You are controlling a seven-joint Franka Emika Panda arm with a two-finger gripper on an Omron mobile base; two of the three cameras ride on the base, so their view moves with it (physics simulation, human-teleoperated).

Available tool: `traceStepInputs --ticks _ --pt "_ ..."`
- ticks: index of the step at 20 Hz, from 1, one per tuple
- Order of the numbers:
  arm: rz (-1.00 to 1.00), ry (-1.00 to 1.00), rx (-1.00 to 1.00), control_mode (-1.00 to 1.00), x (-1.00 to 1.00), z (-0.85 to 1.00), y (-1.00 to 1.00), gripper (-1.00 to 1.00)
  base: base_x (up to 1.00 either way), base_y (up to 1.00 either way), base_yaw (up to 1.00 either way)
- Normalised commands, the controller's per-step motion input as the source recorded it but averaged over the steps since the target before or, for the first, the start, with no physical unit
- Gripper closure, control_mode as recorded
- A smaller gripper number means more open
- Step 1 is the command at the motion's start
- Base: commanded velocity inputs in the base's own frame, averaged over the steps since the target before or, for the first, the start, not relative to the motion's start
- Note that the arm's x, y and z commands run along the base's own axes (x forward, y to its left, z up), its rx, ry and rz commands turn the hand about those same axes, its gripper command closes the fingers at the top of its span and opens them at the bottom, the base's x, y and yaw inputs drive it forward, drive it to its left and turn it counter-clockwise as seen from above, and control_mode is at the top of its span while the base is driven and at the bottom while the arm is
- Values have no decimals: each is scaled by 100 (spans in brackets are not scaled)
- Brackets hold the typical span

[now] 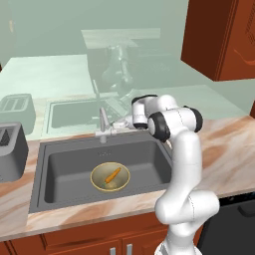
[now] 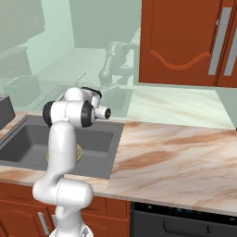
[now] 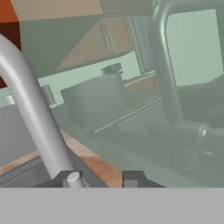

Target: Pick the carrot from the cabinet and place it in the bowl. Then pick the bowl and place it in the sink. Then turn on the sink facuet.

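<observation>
The olive-gold bowl [image 1: 110, 177] sits on the floor of the dark grey sink [image 1: 64, 167], with the orange carrot [image 1: 112, 175] lying inside it. At the back rim stands the silver sink faucet [image 1: 103, 123]. My gripper [image 1: 115, 126] is at the faucet's right side, level with its base and lever. In the hand view the curved spout [image 3: 30, 109] rises close on the left, and my gripper [image 3: 103, 178] is open with nothing between its fingers. The arm hides most of the bowl [image 2: 79, 153] in the right base view. The reddish-brown cabinet [image 2: 185, 41] hangs up on the right.
A grey toaster [image 1: 11, 149] stands on the counter left of the sink. Marble counter [image 2: 176, 157] stretches to the right of the sink [image 2: 28, 136]. A dark appliance front [image 1: 234, 224] sits below the counter on the right. The glossy back wall mirrors the arm.
</observation>
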Motion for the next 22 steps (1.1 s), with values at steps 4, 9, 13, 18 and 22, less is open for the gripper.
traceStepInputs --ticks 4,9,13,18,22 --pt "-2 10 6 -100 1 -11 -70 100 0 0 0" --pt "0 4 5 -100 0 -31 -94 100 0 0 0" --pt "-1 5 2 -100 0 -36 -92 100 0 0 0" --pt "-3 7 0 -100 0 -45 -99 100 0 0 0" --pt "-2 7 0 -100 0 -48 -99 100 0 0 0"
